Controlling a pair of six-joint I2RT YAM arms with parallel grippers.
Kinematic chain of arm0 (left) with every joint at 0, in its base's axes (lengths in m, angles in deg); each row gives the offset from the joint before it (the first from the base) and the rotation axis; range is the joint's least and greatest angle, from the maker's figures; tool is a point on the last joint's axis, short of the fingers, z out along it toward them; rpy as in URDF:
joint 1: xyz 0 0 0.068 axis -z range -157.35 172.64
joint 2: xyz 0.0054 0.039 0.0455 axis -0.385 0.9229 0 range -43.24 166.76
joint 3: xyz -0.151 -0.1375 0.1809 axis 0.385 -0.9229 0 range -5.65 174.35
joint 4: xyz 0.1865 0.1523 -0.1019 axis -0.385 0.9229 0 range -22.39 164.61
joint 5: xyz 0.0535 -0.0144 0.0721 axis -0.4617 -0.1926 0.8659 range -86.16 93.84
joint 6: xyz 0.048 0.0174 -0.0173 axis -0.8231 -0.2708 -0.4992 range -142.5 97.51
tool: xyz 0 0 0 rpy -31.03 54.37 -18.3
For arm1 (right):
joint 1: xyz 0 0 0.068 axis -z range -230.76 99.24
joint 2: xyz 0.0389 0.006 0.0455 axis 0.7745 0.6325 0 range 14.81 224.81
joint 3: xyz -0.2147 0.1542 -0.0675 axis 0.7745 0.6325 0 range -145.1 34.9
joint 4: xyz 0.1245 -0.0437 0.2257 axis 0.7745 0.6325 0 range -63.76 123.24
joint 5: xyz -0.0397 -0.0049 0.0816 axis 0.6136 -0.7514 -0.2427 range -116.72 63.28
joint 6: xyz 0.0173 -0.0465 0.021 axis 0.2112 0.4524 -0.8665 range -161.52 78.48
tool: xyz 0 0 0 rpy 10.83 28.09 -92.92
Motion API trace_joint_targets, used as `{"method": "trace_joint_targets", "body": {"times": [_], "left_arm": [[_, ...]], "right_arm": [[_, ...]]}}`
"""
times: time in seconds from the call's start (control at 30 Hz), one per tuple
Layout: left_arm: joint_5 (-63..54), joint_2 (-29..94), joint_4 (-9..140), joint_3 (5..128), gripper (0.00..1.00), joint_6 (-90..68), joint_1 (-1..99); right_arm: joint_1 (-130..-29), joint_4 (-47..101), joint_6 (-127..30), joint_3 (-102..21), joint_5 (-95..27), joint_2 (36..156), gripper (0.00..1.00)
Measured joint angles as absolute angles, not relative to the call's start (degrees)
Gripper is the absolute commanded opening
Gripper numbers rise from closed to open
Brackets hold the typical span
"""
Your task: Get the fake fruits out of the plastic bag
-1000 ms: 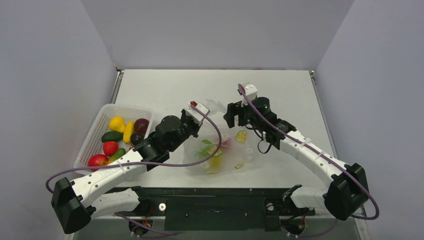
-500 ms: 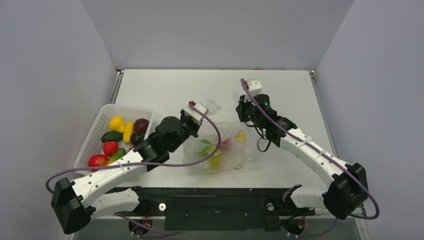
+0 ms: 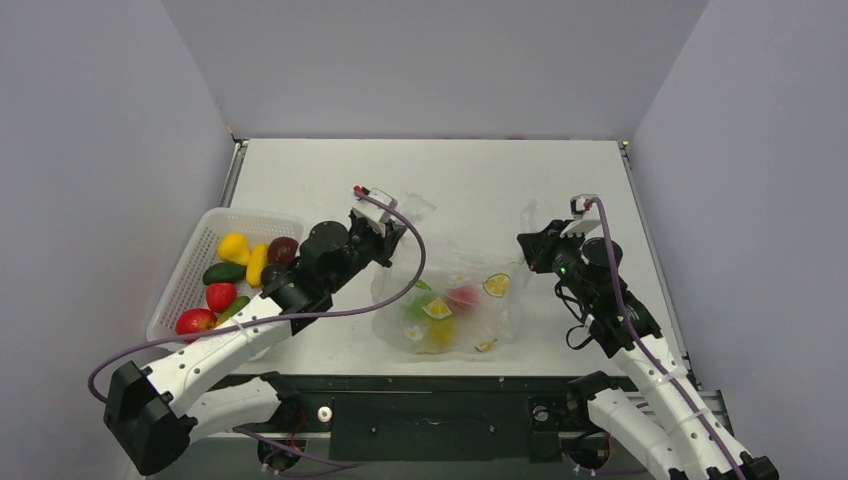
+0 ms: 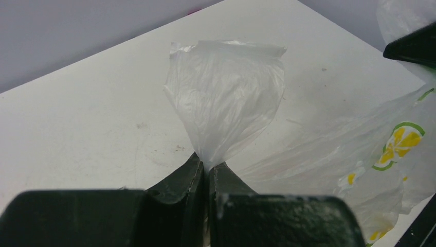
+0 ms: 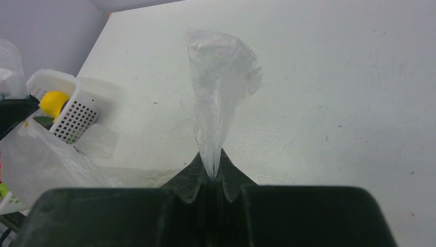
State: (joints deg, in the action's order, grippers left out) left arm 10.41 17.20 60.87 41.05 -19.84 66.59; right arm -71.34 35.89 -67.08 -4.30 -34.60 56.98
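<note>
The plastic bag (image 3: 450, 310) is pinched by a twist of film in the clenched left hand (image 4: 205, 165) and another in the right hand (image 5: 212, 172), lying stretched between them on the bench (image 3: 450, 180) with fake fruits (image 3: 462, 297) inside, so the gripping step looks done and the next move probably calls for raising both ends evenly.

The plastic bag (image 3: 500, 315) is seen as clear film printed with lime slices, green leaves and white flowers. Red, yellow and green fake fruits (image 3: 462, 297) are shown through it. At nine o'clock, yellow, green, red and maroon ones are held in a white lattice basket (image 3: 188, 262).
</note>
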Motion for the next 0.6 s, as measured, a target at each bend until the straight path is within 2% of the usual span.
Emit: {"method": "trace_joint_targets", "body": {"times": [0.2, 0.6], "left_arm": [[0.55, 22.71, 61.44, 45.46, 0.06, -12.87, 62.5], [-20.59, 49.42, 62.88, 73.79, 0.05, 8.77, 51.2]], "right_arm": [[-71.01, 37.4, -67.76, -5.15, -35.78, 58.93, 0.0], [-70.99, 44.33, -63.17, -23.09, -33.4, 63.6, 0.0]]}}
